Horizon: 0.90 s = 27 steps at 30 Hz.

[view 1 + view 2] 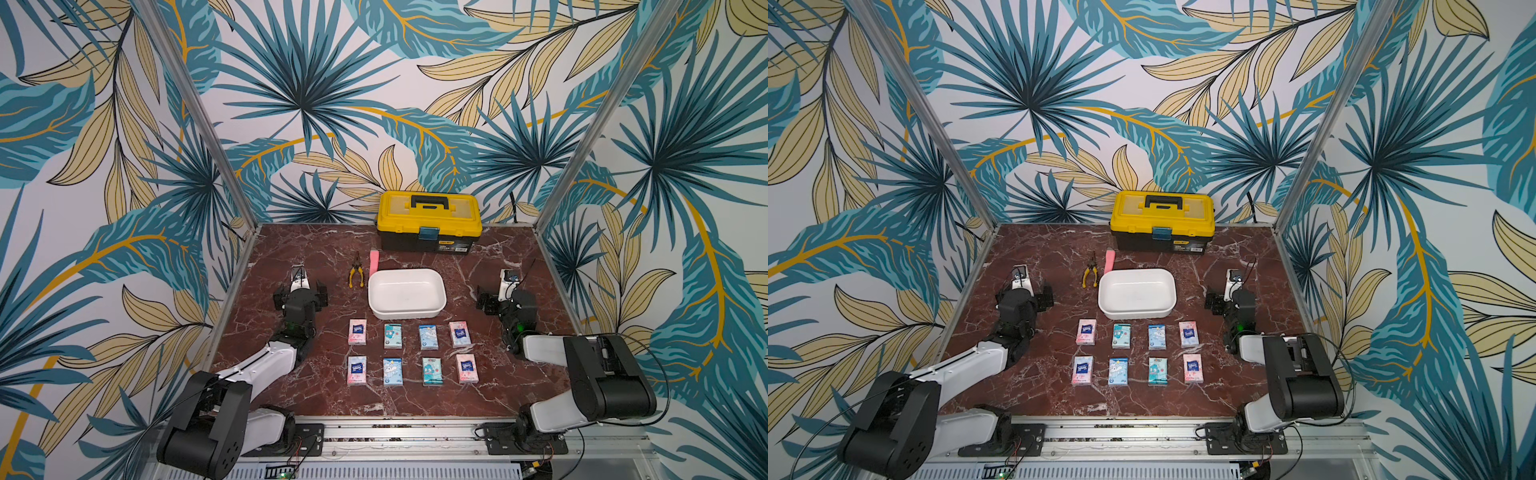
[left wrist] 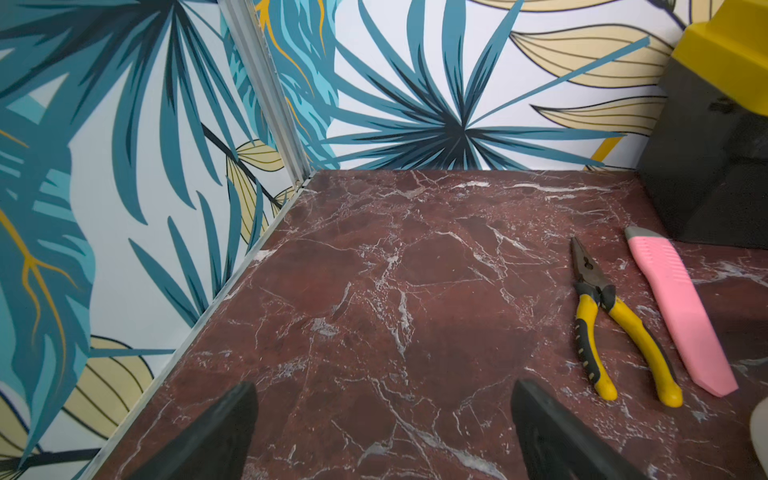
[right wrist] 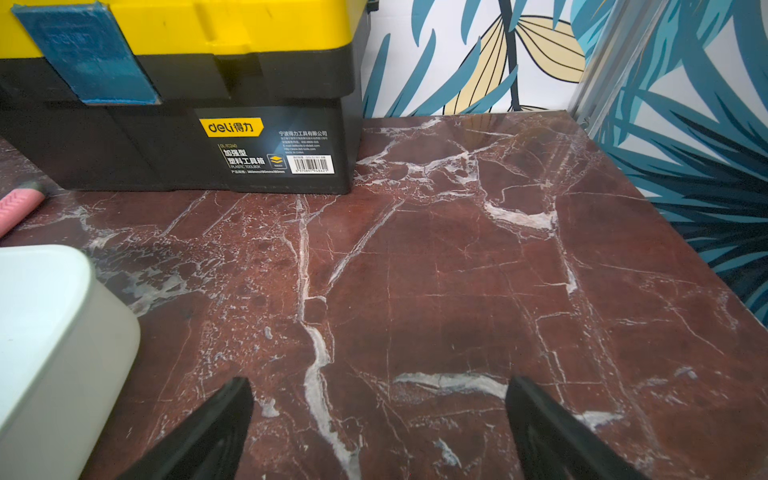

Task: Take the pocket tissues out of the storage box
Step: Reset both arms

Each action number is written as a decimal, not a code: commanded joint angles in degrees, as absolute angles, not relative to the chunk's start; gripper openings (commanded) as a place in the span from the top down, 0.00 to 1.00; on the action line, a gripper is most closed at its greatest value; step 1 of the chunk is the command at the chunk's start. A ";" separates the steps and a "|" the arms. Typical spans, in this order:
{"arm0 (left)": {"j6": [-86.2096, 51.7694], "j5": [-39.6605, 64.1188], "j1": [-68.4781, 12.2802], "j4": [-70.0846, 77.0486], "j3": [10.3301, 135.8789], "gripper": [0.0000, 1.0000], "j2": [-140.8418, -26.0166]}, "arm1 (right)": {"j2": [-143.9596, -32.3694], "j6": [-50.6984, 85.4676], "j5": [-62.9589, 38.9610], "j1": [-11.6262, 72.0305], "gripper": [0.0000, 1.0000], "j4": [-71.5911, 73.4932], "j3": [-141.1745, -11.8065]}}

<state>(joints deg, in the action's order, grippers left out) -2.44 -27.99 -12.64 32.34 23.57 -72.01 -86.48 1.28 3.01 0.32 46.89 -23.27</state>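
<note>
**Eight packs on the table, box empty**

Eight pocket tissues (image 1: pixel 392 336) lie flat on the table (image 1: pixel 490 386) in two rows of four. They sit just in front of the storage box (image 1: pixel 407 291), and none touches it or another pack. In both top views the box interior shows bare white, so you may judge the unloading finished.

Your left end effector (image 2: pixel 384 386) is raised beside the box on its left, jaws spread wide with only marble between them. Your right end effector (image 3: pixel 378 382) mirrors it on the box's other side, likewise spread and holding nothing.

To close the step well, check from above that no pack hides against the box's near wall. If you then draw the arms back, lift first. Each forearm runs close to an outer column of packs, and a low sweep would likely scatter them.

Behind the box stands a yellow-and-black toolbox (image 1: pixel 429 222). Pliers (image 1: pixel 355 274) and a pink utility knife (image 1: pixel 374 259) lie near the left end effector, the knife close by the box's far-left corner. None of these belongs to the task, so leave them.
</note>
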 commanded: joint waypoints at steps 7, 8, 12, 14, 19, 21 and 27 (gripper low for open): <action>-0.43 -23.14 -9.03 48.29 15.31 0.00 -72.70 | -86.44 2.00 3.60 0.22 0.01 47.99 -23.91; -0.37 -22.97 -8.92 48.77 15.09 0.00 -72.69 | -86.48 2.00 3.59 0.26 0.01 47.99 -23.91; -0.68 -20.75 -6.94 50.55 14.25 0.00 -72.77 | -86.40 1.94 3.60 0.22 0.01 47.99 -23.84; -1.21 -18.95 -5.32 51.59 13.91 0.00 -72.98 | -86.40 1.95 3.60 0.18 0.01 47.98 -23.82; -2.85 -14.35 -1.29 60.38 12.22 0.00 -78.87 | -86.40 1.97 3.60 0.19 0.01 48.08 -23.82; -2.31 -12.57 -1.19 62.29 12.85 0.00 -82.36 | -86.40 1.95 3.60 0.18 0.01 48.08 -23.82; -1.24 -6.38 0.46 55.78 20.00 0.00 -88.25 | -86.40 1.98 3.54 0.23 0.01 48.00 -23.82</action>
